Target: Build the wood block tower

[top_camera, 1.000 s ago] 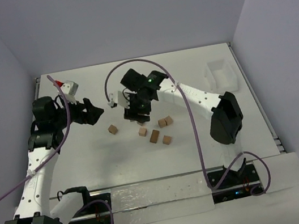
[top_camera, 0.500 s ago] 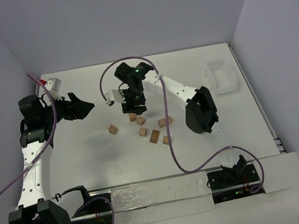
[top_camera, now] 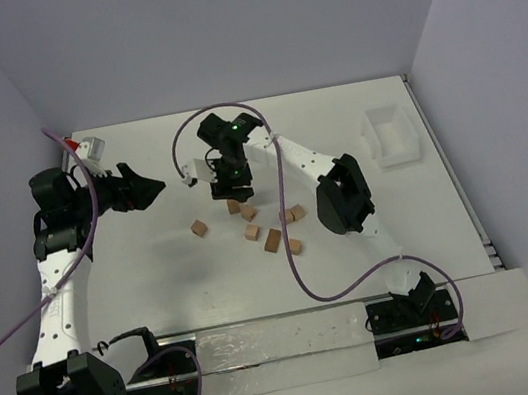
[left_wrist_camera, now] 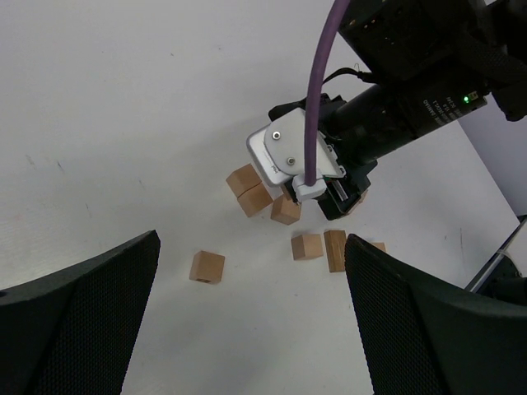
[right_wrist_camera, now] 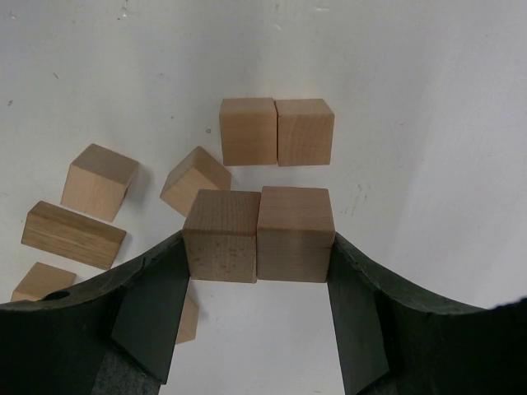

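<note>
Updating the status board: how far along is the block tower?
Done: no stack visible yet. In hand: right gripper clamps two wood blocks side by side; left gripper open, idle. Left: all the stacking; loose blocks lie scattered on the table.

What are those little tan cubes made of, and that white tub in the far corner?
The cubes look like bare, unvarnished wood: matte tan faces with fine grain lines and no shine. The tub seems to be thin whitish plastic, smooth and slightly see-through, though it shows too small here to be sure.
</note>
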